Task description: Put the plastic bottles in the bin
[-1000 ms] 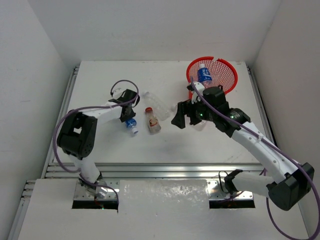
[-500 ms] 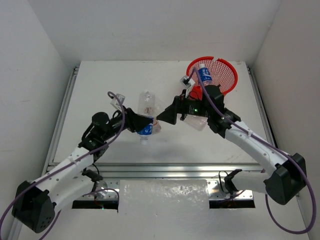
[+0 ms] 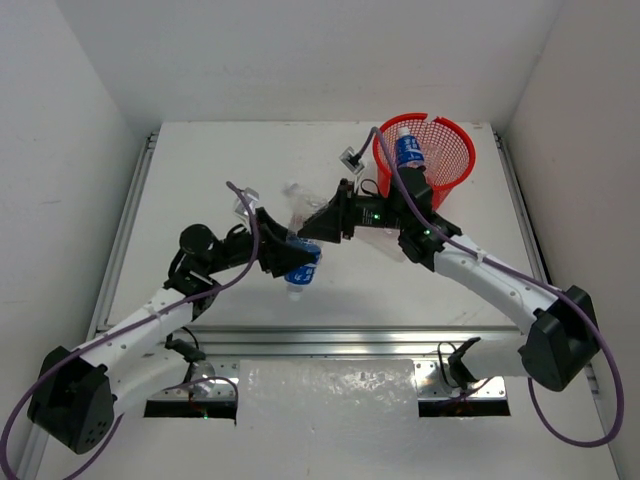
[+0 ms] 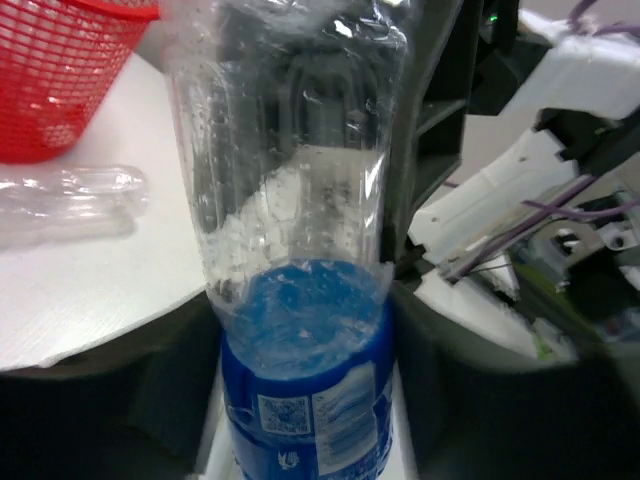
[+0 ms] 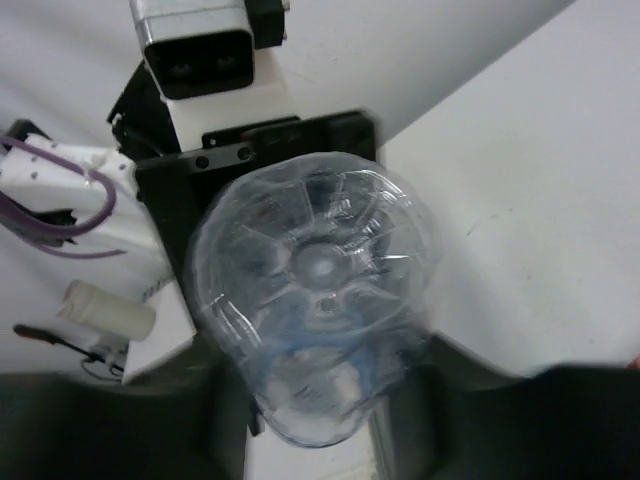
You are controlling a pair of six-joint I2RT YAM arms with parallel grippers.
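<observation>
1. Locating the blue-labelled bottle (image 3: 303,264) at mid-scene, raised off the table (image 3: 200,160) and bridging the left claw (image 3: 283,256) and the right claw (image 3: 322,222).
2. Reading its long axis as running near to far. The white cap end is pointing near, and the clear base is pointing far and slightly right, into the right claw.
3. Gripping the clear base end with the right claw, partly closed, one jaw on each side of it.
4. Flanking the blue label closely on both sides with the left claw, narrowly parted; cannot tell whether pressing or just clear.
5. Placing the bin (image 3: 455,165) far and right of the bottle, beyond the right claw, with a second bottle (image 3: 408,150) already inside.
6. Judging the right arm as nearer the bin, so the carry is likely falling to it.
</observation>
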